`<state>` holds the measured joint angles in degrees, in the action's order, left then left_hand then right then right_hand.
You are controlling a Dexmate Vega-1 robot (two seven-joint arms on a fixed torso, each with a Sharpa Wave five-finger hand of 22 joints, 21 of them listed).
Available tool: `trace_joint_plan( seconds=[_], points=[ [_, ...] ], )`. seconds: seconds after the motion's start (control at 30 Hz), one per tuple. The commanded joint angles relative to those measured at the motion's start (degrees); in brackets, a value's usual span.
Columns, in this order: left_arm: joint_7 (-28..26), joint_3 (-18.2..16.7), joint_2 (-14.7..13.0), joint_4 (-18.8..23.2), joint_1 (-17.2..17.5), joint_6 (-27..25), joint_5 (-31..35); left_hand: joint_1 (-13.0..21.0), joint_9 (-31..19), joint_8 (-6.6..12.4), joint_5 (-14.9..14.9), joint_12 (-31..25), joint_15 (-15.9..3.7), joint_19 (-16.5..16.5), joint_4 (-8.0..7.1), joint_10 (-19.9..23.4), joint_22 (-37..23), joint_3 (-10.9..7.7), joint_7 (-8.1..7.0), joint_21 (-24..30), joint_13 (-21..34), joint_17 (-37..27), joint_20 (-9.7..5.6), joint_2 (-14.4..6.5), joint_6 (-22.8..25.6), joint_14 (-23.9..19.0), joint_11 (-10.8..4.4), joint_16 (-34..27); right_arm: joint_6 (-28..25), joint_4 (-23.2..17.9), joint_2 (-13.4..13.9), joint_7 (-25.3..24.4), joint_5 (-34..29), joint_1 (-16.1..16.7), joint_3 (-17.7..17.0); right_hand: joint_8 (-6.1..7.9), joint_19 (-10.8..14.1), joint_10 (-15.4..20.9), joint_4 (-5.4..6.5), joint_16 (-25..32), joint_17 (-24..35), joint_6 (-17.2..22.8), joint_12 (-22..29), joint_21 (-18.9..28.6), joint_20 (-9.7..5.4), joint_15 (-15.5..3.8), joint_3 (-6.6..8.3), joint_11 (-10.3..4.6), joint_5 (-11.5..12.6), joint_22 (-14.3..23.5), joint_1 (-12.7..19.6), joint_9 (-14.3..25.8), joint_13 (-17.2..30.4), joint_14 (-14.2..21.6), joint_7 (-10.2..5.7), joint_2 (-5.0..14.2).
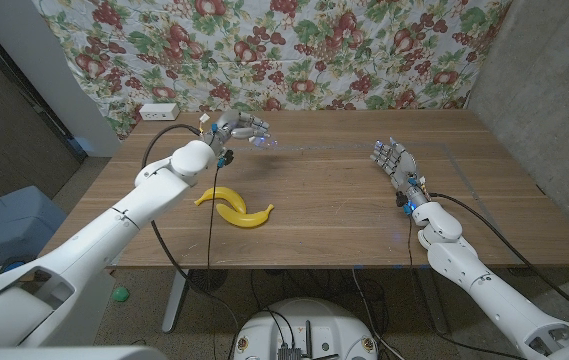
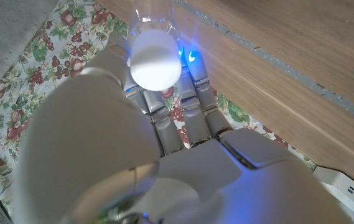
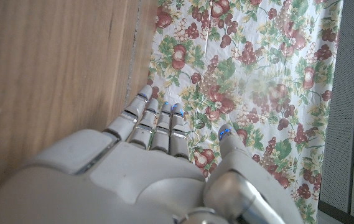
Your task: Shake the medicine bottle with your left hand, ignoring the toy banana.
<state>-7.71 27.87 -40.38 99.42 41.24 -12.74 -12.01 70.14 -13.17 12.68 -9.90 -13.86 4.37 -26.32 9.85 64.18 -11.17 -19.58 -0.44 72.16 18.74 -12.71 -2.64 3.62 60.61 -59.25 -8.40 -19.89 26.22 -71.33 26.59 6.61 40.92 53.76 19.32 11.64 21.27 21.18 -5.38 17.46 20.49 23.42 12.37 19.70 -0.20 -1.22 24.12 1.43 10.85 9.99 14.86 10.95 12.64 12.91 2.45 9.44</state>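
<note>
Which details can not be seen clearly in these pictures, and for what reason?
- Medicine bottle, head view: see-through and small; no label or contents readable.
- Medicine bottle, left wrist view: white cap faces the camera, body cut off by the edge.
- Left hand: its grip is hidden behind its own back.
- Toy banana: a thin black cable crosses part of it.

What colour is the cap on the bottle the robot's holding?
White, on a clear medicine bottle gripped by the left hand; clearest in the left wrist view.
</note>
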Motion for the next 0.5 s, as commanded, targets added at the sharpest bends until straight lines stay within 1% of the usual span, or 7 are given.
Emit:
trace_joint_plan(
  seconds=[0.03, 0.1, 0.2, 0.33, 0.5],
  points=[
    [1.8, 0.9, -1.1, -0.5, -1.3, -0.4, -1.1, 10.7, -0.2, -0.01, -0.4, 0.0, -18.07, 0.5, -0.13, 0.5, -0.1, -0.39, -0.04, 0.3, 0.2, -3.5, -9.46, -10.4, 0.1, -14.3, -0.06, -0.3, -0.1, 0.6, -0.1, 0.2, -0.2, -0.6, 0.2, -0.09, 0.7, 0.2, -0.06, 0.1, 0.0, 0.1, 0.0, -0.1, -0.09, -0.01, 0.33, 0.15, -0.2, 0.3, 0.5, 0.2, 0.1, 0.4, 0.31, -0.03],
    [1.3, 0.9, -0.9, -0.8, -1.1, 0.5, -0.9, 10.7, -0.2, 0.0, -0.4, 0.0, -18.07, 0.5, -0.14, 0.5, -0.1, -0.4, 0.0, 0.3, 0.2, -3.5, -9.45, -10.4, 0.2, -14.4, -0.06, -0.4, -0.1, 0.7, -0.3, 0.2, -0.1, -0.7, 0.2, -0.08, 0.7, 0.2, -0.06, 0.1, 0.0, 0.1, 0.0, -0.1, -0.09, -0.05, 0.33, 0.16, -0.2, 0.3, 0.5, 0.2, 0.1, 0.5, 0.32, -0.03],
    [-1.9, 0.3, 0.0, -1.3, 0.1, 3.3, 0.1, 10.7, -0.2, 0.03, -0.4, 0.1, -18.08, 0.5, -0.13, 0.5, -0.1, -0.38, 0.01, 0.4, 0.2, -3.5, -9.47, -10.3, 0.3, -14.4, -0.04, -0.4, -0.1, 1.0, -0.3, 0.3, -0.2, -0.9, 0.3, -0.08, 0.7, 0.2, -0.06, 0.1, 0.0, 0.1, 0.0, -0.2, -0.1, -0.13, 0.33, 0.24, -0.2, 0.3, 0.5, 0.2, 0.1, 0.5, 0.3, -0.03],
    [-9.0, -0.4, 2.0, -2.1, 2.3, 7.5, 3.4, 10.7, -0.2, 0.01, -0.4, 0.0, -18.07, 0.5, -0.11, 0.5, 0.0, -0.41, -0.06, 0.5, 0.3, -3.5, -9.49, -10.3, 0.2, -14.4, -0.28, -0.3, -0.1, 1.2, -0.4, 0.4, -0.2, -1.0, 0.3, -0.07, 0.7, 0.2, -0.06, 0.1, 0.0, 0.2, 0.0, -0.2, -0.13, 0.05, 0.34, 0.25, -0.2, 0.3, 0.5, 0.2, 0.1, 0.5, 0.33, -0.02],
    [-16.1, -1.1, 4.9, -4.4, 3.9, 13.0, 7.0, 10.7, -0.2, 0.0, -0.4, 0.0, -18.07, 0.6, -0.12, 0.7, 0.0, -0.45, -0.05, 0.5, 0.3, -3.5, -9.47, -10.4, 0.2, -14.4, -0.23, -0.3, -0.1, 1.5, -0.5, 0.6, -0.2, -1.4, 0.3, -0.07, 0.7, 0.2, -0.07, 0.0, 0.0, 0.2, 0.0, -0.3, -0.14, -0.07, 0.36, 0.1, -0.2, 0.3, 0.5, 0.2, 0.1, 0.4, 0.31, -0.02]
  ],
)
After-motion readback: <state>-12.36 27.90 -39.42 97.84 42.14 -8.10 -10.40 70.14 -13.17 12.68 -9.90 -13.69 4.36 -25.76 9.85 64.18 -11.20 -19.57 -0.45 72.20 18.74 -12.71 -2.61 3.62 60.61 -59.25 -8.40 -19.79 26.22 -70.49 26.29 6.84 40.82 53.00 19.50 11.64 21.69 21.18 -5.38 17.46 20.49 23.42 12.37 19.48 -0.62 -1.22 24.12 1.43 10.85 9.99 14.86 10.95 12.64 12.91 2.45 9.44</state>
